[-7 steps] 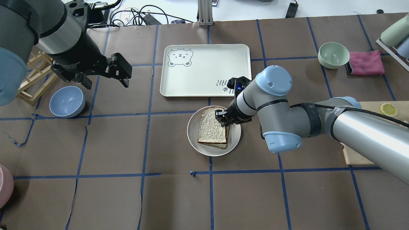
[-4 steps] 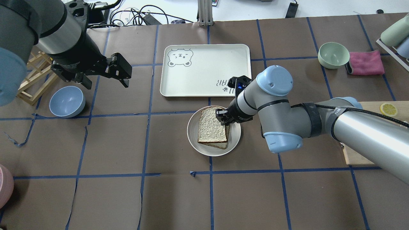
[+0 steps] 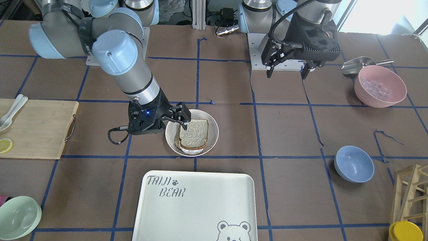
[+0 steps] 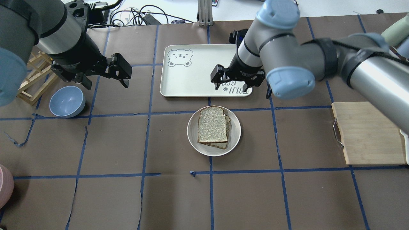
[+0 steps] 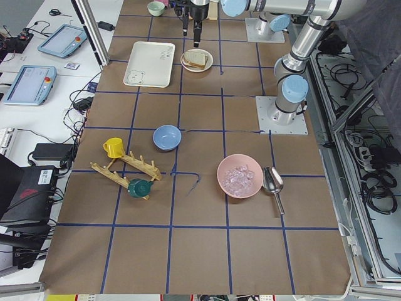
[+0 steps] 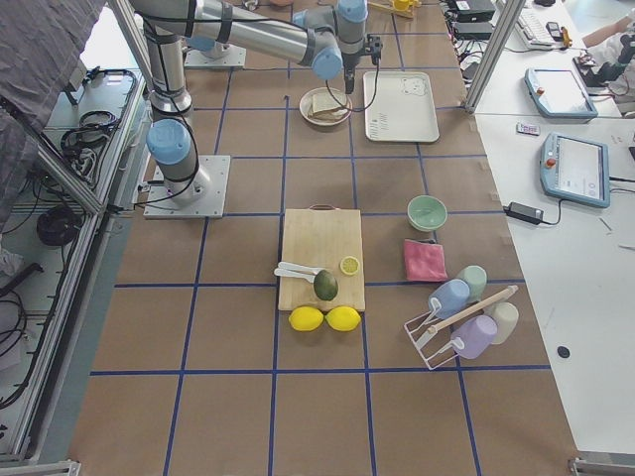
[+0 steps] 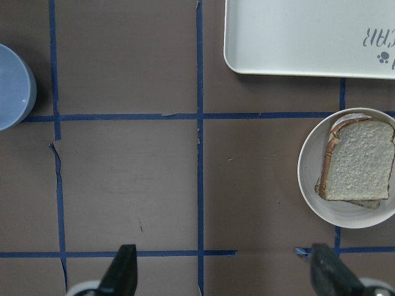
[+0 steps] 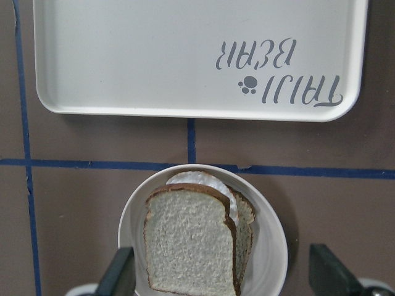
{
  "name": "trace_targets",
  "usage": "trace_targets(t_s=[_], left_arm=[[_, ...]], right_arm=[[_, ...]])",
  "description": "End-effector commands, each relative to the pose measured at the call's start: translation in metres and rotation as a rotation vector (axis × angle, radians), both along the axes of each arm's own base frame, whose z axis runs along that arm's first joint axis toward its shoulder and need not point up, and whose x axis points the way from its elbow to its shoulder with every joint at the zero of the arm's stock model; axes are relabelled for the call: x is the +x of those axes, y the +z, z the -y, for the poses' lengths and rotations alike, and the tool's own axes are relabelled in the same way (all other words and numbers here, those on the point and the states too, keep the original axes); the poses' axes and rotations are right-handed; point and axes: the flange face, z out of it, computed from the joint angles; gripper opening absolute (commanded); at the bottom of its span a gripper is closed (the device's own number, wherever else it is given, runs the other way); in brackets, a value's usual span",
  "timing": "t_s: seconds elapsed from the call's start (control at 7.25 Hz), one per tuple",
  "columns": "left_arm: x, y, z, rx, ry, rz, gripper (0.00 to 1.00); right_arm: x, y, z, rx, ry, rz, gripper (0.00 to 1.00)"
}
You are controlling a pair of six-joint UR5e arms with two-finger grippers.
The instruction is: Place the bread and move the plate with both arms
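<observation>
While both arms hang clear of it, the plate (image 4: 192,131) sits on the brown table paper with the bread (image 4: 212,126) lying flat inside it, pale crumb up and dark crust round the edge. On my screens a thinner slice (image 4: 227,124) lies under the bread and peeks out on the plate's right-arm side. Between the two, the right wrist view shows a pale rounded piece (image 8: 200,180); I cannot tell what it is.

The right gripper (image 4: 232,88) is spread wide and holds nothing. In the overhead view it hangs past the plate's far side, over the near edge of the white tray (image 4: 191,72). Its wrist camera looks down on the plate, with one fingertip (image 8: 120,274) at each lower corner and only plate and bread between them. The front-facing view puts it at the plate's rim, so I cannot settle its exact place.

The tray lies just beyond the plate, not touching it. The left gripper (image 4: 107,84) is also released and empty, hanging well apart from the plate on its left-arm side. The blue bowl (image 4: 67,101) stands farther out on that side. A wooden cutting board (image 4: 367,134) lies well apart on the plate's opposite side.
</observation>
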Motion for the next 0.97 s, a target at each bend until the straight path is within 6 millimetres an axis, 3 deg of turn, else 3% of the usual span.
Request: trace_targets(t_s=[0.0, 0.14, 0.28, 0.41, 0.69, 0.83], left_arm=[[0.000, 0.000, 0.000, 0.000, 0.000, 0.000, 1.00], [0.000, 0.000, 0.000, 0.000, 0.000, 0.000, 1.00], [0.000, 0.000, 0.000, 0.000, 0.000, 0.000, 1.00], [0.000, 0.000, 0.000, -0.001, 0.000, 0.000, 1.00], [0.000, 0.000, 0.000, 0.000, 0.000, 0.000, 1.00], [0.000, 0.000, 0.000, -0.001, 0.000, 0.000, 1.00]], right_arm=[[-0.055, 0.103, 0.020, 0.029, 0.171, -0.237, 1.00], [-0.104, 0.128, 0.019, 0.002, 0.205, -0.259, 1.00], [-0.109, 0.158, -0.006, -0.030, 0.191, -0.254, 1.00], [-0.097, 0.169, -0.020, -0.032, 0.150, -0.243, 1.00], [-0.061, 0.171, -0.033, -0.037, 0.104, -0.256, 1.00], [-0.062, 0.164, -0.035, -0.001, 0.106, -0.261, 1.00]])
